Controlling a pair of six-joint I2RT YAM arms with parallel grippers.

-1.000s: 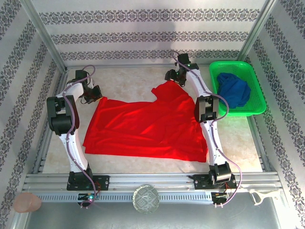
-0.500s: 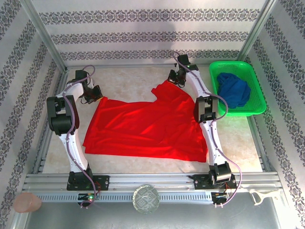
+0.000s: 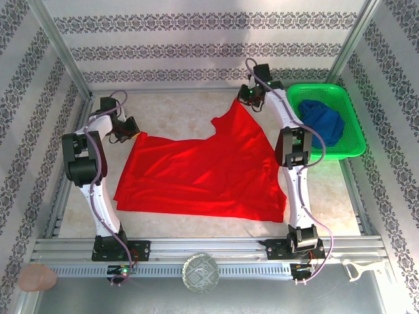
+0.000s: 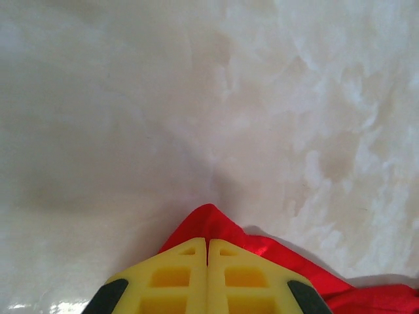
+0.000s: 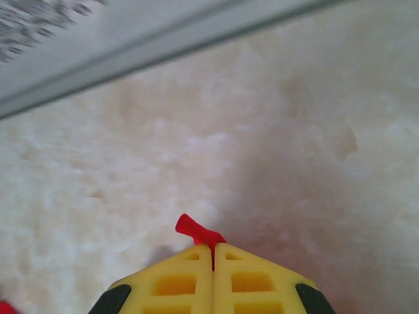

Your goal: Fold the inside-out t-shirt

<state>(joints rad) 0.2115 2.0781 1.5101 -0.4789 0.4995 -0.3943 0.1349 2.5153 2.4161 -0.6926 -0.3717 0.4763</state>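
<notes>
The bright red inside-out t-shirt [image 3: 203, 173] lies spread over the middle of the pale table. My left gripper [image 3: 134, 135] is shut on its far left corner; in the left wrist view the yellow fingers [image 4: 173, 281] pinch a red fold [image 4: 213, 226] that pokes out ahead of the tips of the left gripper [image 4: 207, 243]. My right gripper [image 3: 245, 100] is shut on the shirt's far right corner and holds it up toward the back wall. A small red tip [image 5: 194, 230] sticks out between the shut fingers of the right gripper [image 5: 213, 247].
A green basket [image 3: 350, 124] at the back right holds a dark blue garment [image 3: 322, 124], close beside my right arm. Metal frame posts and patterned walls close in the back and sides. A glass dish [image 3: 200, 272] sits on the near rail.
My right gripper has shut on the shirt's far right corner and pulled it toward the back wall, stretching that corner into a point. The left gripper has stayed shut in place.
</notes>
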